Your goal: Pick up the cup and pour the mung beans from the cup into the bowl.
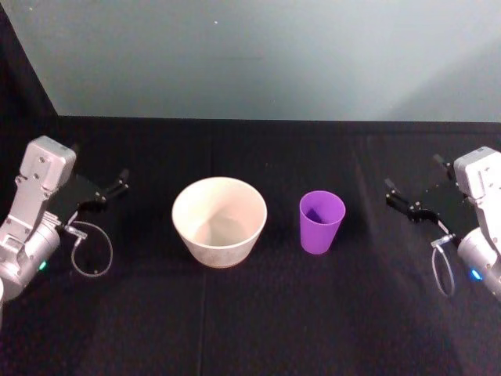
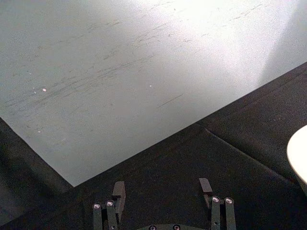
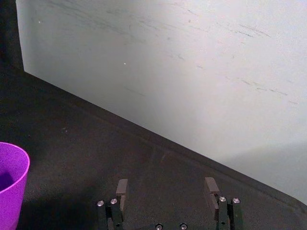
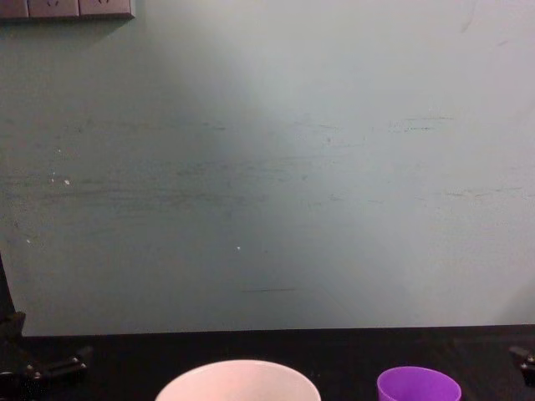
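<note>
Left pincer (image 2: 162, 184): fingers apart, nothing held; sat at left side of surface (image 1: 258, 313), well apart from bowl (image 1: 219, 222). Right pincer (image 3: 166, 183): fingers apart, nothing held; sat at right side, near cup (image 1: 322, 222), not touching. Cup stood upright on surface, just beside bowl, to its right. Cup contents could not be made out.
</note>
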Tool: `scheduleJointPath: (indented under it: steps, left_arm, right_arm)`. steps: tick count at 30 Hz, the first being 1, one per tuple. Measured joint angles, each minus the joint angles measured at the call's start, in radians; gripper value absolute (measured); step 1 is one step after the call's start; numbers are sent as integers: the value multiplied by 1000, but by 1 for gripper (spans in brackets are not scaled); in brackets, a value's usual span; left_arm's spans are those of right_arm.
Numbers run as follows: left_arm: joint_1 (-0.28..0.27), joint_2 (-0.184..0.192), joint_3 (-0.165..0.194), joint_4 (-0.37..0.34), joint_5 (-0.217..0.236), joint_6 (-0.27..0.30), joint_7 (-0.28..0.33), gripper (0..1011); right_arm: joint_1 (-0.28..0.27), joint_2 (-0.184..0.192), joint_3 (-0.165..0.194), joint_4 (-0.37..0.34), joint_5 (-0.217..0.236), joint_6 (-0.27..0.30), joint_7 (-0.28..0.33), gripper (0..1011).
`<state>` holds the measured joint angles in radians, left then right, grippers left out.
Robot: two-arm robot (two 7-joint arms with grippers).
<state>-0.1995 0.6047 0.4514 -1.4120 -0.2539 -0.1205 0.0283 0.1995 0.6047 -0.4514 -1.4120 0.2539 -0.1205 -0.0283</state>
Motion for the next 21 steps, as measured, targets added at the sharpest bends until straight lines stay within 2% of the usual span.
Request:
scheduleJointPath:
  steps: [21]
  left_arm:
    - [0, 0, 0, 0, 0, 0, 0, 1000]
  right_arm:
    - [0, 0, 0, 0, 0, 0, 0, 1004]
